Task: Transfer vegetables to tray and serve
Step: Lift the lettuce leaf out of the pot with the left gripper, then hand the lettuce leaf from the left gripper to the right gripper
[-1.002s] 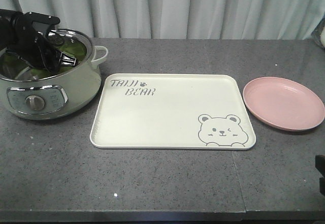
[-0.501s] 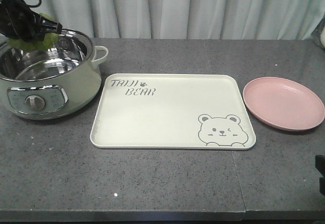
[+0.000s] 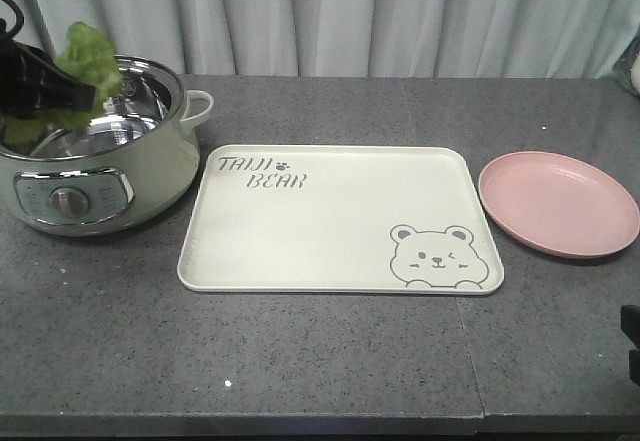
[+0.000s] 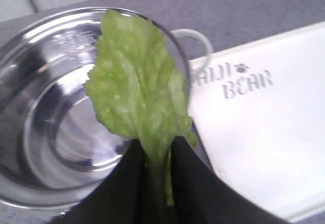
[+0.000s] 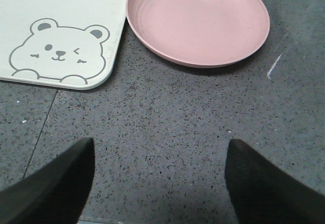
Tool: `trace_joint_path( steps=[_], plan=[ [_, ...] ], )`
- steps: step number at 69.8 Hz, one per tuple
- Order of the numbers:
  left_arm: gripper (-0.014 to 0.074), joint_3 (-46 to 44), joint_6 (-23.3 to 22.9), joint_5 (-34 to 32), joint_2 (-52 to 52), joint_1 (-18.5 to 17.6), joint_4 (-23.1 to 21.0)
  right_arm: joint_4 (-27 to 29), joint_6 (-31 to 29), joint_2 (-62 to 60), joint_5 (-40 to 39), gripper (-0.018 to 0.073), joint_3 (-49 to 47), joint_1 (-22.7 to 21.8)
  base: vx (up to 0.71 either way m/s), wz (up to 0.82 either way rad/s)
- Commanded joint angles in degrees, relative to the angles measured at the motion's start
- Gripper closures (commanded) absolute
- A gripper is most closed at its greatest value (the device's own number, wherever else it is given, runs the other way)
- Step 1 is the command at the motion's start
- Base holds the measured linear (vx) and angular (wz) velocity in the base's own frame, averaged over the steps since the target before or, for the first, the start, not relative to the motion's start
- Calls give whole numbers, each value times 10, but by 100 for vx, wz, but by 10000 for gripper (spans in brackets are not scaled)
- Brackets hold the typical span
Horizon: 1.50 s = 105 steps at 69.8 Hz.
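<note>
The lettuce leaf (image 4: pixel 134 82) is bright green with a paler rib. The tray (image 3: pixel 330 221) is cream-white, printed in grey with "TAIJI BEAR" lettering and, at its lower right, a winking bear. The plate (image 3: pixel 558 203) is plain pink. The pot (image 3: pixel 160 166) is pale green outside and shiny steel inside. The counter (image 3: pixel 330 361) is speckled dark grey, and the curtain (image 3: pixel 400 11) is pale grey-white.
</note>
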Motion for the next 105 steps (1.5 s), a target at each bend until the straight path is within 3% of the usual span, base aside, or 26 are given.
trace_joint_path(
  steps=[1,9,23,27,36,45,56,70,91,105],
  plan=[
    [507,36,55,-47,-52,-12,-84,1,-6,3,-36,46,-19,-1,0,0],
    [505,86,120,-45,-77,-24,-162,12,-6,3,-30,46,-20,-1,0,0],
    [505,140,320,1,-80,-55,-325,66,-53,20,13,46,-49,-1,0,0],
    [505,145,351,8,-76,-60,-372,89,-73,38,34,49,-66,-1,0,0],
    [505,151,433,19,-64,-71,-449,165,-144,88,61,66,-99,-1,0,0],
    [505,151,480,32,-46,-83,-500,272,-251,144,69,82,-121,-1,0,0],
    [505,151,539,57,-16,-105,-554,408,-393,198,99,87,-149,10,0,0],
    [505,150,596,67,16,-130,-608,543,-515,239,136,87,-191,49,0,0],
    [505,150,624,94,23,-143,-632,623,-544,311,204,79,-262,98,0,0],
    [505,150,627,125,23,-145,-633,697,-594,355,247,52,-275,98,0,0]
  ],
)
